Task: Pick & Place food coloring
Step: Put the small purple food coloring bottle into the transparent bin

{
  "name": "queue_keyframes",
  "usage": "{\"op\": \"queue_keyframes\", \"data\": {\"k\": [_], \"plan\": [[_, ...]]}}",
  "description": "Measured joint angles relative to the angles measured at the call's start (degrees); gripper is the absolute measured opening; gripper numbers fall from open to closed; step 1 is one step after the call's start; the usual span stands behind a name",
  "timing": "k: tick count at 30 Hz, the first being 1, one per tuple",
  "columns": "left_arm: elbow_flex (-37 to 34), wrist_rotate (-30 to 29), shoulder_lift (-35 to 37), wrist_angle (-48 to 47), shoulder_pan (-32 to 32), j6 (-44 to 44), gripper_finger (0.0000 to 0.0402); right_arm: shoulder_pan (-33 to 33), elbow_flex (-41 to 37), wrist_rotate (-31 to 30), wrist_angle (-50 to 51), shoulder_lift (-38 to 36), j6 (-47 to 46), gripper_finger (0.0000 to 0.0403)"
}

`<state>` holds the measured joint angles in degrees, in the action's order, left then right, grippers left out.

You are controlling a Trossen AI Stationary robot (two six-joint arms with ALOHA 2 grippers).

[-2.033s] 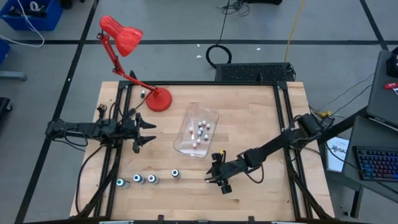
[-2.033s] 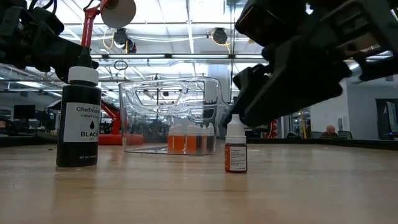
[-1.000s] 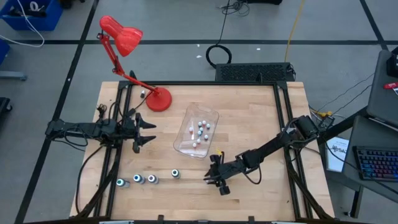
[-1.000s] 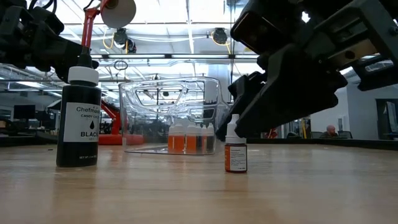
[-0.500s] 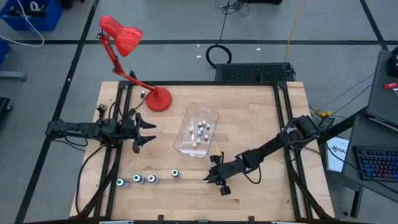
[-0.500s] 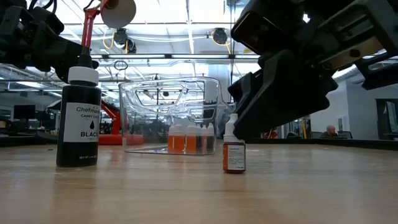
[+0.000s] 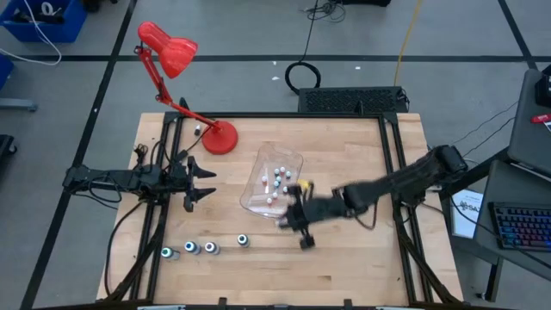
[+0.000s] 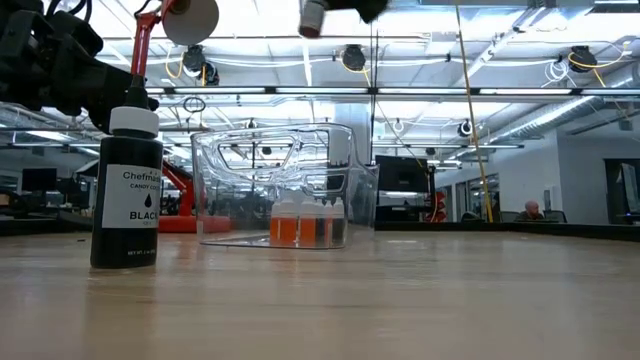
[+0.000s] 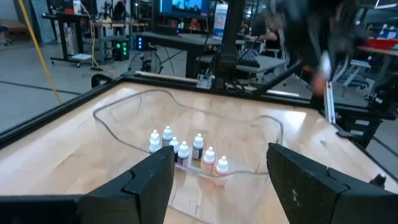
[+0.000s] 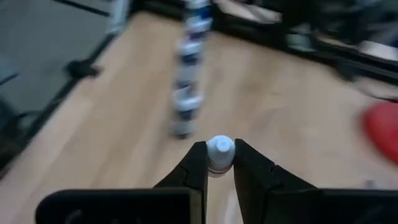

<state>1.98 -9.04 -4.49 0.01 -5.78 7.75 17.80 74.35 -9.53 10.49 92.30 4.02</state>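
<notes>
Currently, right gripper point(image 10: 214, 163): closed on a small white-capped bottle point(image 10: 219, 153), which is pinched at the neck between the two dark fingers point(image 10: 195, 163); in the high view the gripper point(image 7: 296, 217) is seen at the near edge of the clear tub point(image 7: 295, 160), blurred.
Held bottle: lifted off the table; in the low view its lower end point(image 8: 313, 17) is seen at the top edge, above the tub point(image 8: 350, 180).
Left gripper point(image 9: 219, 168): fingers held apart, nothing between them; it is parked over the table's left side point(image 7: 200, 181), facing the tub.
Tub contents: several small white-capped bottles point(image 9: 186, 151) are gathered inside, standing upright; orange and dark bodies are seen through the wall in the low view point(image 8: 305, 224).
Larger dark bottles point(image 7: 205, 248): four are lined up in a row near the table's front edge, well apart from the tub; one labelled black point(image 8: 126, 190) is seen close in the low view.
Red desk lamp point(image 7: 172, 60): its base is set at the far left of the wooden table point(image 7: 362, 267).
</notes>
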Motion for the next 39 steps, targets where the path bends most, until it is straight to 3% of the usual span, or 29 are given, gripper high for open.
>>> {"op": "queue_keyframes", "data": {"k": [3, 6, 10, 14, 23, 31, 39], "plan": [[0.0, 0.0, 0.0, 0.0, 0.0, 0.0, 0.0253, -6.0, 9.5, 0.0, 11.4, 0.0, 0.2, 0.0038], [0.0, 0.0, 0.0, 0.0, 0.0, 0.0, 0.0253, -13.2, 14.6, 0.7, 16.2, -0.1, 0.3, 0.0038], [0.0, 0.0, 0.0, 0.1, 0.0, 0.0, 0.0253, -22.5, 14.8, 6.7, 19.6, 0.2, -1.0, 0.0038], [0.0, 0.0, 0.0, 0.1, 0.0, 0.0, 0.0253, -28.2, 13.4, 8.2, 20.2, 3.8, -1.0, 0.0038], [0.0, 0.0, 0.0, 0.2, 0.0, 0.0, 0.0253, -30.3, 13.3, 17.0, 11.2, 17.4, 2.4, 0.0038], [0.0, 0.0, 0.0, 0.1, 0.0, 0.0, 0.0253, -33.5, 13.3, 17.3, 3.9, 24.3, 3.1, 0.0038], [0.0, 0.0, 0.0, 0.1, 0.0, 0.0, 0.0253, -35.6, 13.3, 17.5, 3.7, 26.9, 3.3, 0.0038]]}}
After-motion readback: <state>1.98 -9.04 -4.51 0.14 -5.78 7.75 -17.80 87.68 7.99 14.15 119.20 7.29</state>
